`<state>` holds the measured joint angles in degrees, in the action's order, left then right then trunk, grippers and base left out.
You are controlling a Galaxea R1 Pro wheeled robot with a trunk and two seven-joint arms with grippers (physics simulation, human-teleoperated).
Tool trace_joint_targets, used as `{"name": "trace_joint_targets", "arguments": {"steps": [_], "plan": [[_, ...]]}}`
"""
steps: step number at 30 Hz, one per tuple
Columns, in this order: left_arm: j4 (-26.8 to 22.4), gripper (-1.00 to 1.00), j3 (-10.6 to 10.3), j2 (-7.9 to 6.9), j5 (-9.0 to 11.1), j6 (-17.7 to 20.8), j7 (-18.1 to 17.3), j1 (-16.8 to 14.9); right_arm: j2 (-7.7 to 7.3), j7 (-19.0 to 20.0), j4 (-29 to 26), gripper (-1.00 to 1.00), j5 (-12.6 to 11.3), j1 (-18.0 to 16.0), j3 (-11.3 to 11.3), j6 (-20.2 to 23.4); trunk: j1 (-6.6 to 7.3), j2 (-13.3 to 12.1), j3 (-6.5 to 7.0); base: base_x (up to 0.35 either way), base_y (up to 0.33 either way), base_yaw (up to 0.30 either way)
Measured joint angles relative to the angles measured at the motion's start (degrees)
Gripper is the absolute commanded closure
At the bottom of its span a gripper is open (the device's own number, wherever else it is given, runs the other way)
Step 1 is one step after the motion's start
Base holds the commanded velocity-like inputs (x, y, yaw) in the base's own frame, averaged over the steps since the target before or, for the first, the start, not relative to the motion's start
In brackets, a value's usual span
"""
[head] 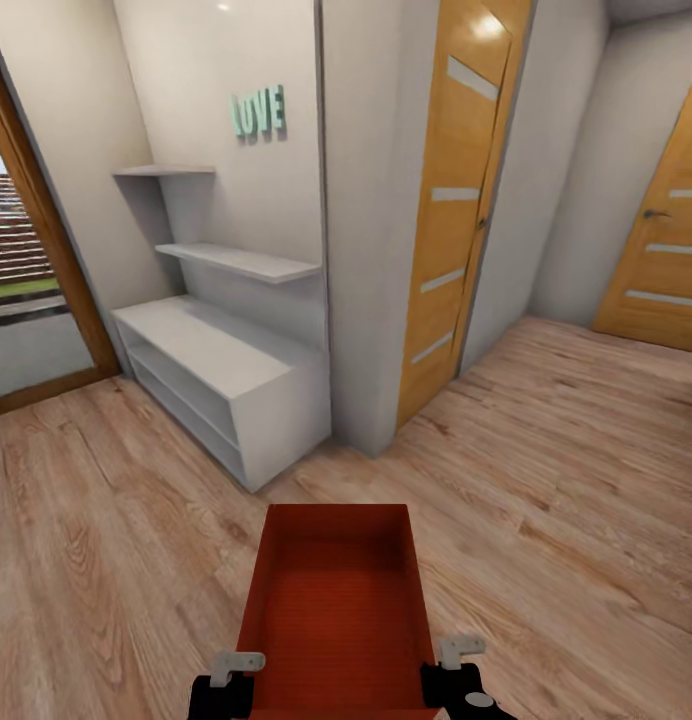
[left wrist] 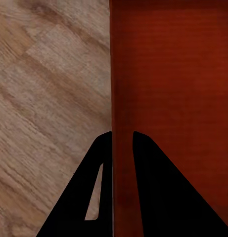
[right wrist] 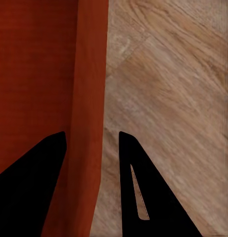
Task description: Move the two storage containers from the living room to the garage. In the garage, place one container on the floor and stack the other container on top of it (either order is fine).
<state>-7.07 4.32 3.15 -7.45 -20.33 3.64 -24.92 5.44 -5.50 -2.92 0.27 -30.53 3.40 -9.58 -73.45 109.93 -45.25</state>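
Note:
One red-orange open-top storage container (head: 331, 600) hangs just in front of me, low in the head view, above light wood planks. My left gripper (head: 233, 678) is shut on its left wall, and the left wrist view has both black fingers pinching that thin wall (left wrist: 124, 74) at the left gripper (left wrist: 122, 136). My right gripper (head: 456, 668) grips the right wall. In the right wrist view the right gripper (right wrist: 91, 134) straddles the wall (right wrist: 91, 74). The bin is empty inside. The garage is out of view.
A white low shelf unit (head: 226, 380) stands ahead on the left under a "LOVE" wall sign (head: 258, 112). A glazed opening (head: 16, 260) is far left. A shut orange wooden door (head: 456, 200) is ahead, and a second door (head: 666, 240) at right. Wood planks (head: 566, 440) stretch to the right.

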Motion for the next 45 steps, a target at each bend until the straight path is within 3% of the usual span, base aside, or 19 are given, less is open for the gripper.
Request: {"name": "trace_joint_targets", "arguments": {"steps": [45], "plan": [[0.0, 1.0, -0.01, 0.0, 0.02, -0.03, -0.01, 0.0, 0.0, 0.0, 0.0, 1.0, -0.01, 0.0, 0.0, 0.0, 0.0, 0.0, 0.0, 0.001, 0.0, -0.264]]}}
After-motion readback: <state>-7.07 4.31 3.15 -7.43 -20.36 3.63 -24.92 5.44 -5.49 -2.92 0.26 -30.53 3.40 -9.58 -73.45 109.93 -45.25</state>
